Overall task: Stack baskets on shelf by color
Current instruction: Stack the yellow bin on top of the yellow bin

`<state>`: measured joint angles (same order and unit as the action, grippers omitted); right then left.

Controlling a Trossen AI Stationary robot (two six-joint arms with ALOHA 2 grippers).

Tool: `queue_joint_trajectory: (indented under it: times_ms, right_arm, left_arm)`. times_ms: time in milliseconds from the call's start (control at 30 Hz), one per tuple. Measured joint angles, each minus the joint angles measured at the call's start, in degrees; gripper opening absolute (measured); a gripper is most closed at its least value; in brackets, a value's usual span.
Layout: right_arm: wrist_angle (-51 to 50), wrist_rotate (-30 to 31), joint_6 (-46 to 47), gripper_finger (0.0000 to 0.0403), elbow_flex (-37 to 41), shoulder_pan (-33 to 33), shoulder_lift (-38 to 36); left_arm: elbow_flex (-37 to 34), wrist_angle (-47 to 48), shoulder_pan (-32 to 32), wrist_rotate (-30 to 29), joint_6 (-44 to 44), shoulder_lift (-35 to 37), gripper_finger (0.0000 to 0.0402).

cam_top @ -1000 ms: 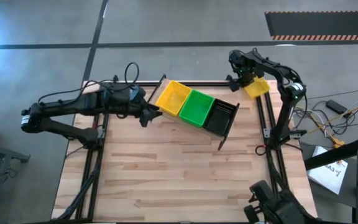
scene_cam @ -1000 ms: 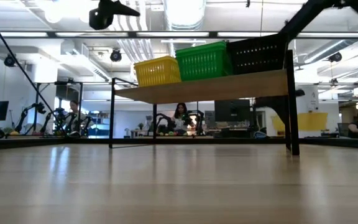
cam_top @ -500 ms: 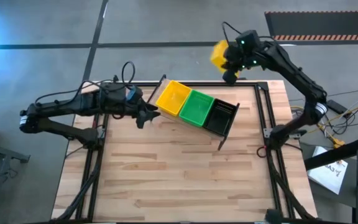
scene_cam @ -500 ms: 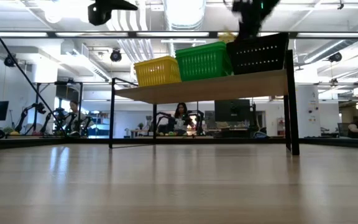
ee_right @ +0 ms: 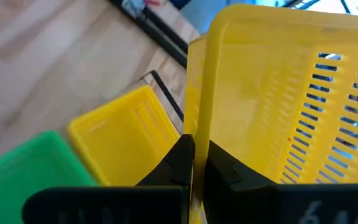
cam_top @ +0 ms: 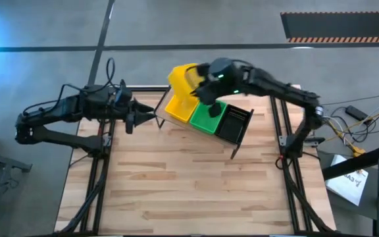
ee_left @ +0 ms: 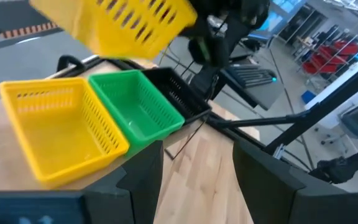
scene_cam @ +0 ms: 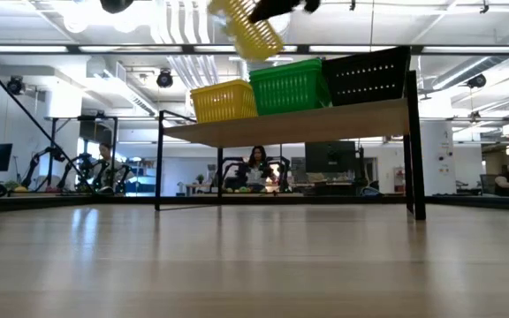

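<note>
The shelf stands askew toward the desk's far edge, carrying three baskets in a row, touching side by side — one at the left end, one in the middle, one at the right end. A fourth basket hangs tilted in the air above the left-end one, its wall pinched in the right hand, whose arm reaches in from the desk's right side over the row. The left hand waits just beside the shelf's left end — apart from it, over the desk's left part.
</note>
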<state>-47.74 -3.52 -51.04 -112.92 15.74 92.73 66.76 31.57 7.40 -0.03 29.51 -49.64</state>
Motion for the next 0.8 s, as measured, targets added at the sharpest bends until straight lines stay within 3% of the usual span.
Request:
queue_joint_trajectory:
  times_ms: [167, 433, 800]
  right_arm:
    - [-3.3, 2.3, -6.7, 0.0008, -6.5, -1.3, 7.6]
    - [-19.2, 2.1, -13.3, 0.0008, -16.1, -1.5, 16.0]
    - [-23.4, 2.5, -18.9, 0.0008, -18.8, -1.6, 20.5]
  left_arm:
    - [-0.1, 3.9, 0.0, -0.7, 0.1, 2.5, 0.0178]
    - [-0.3, 5.5, 0.0, -1.6, 0.2, 3.0, 0.0178]
    - [-0.4, 5.4, 0.0, -1.6, 0.3, -0.8, 0.0178]
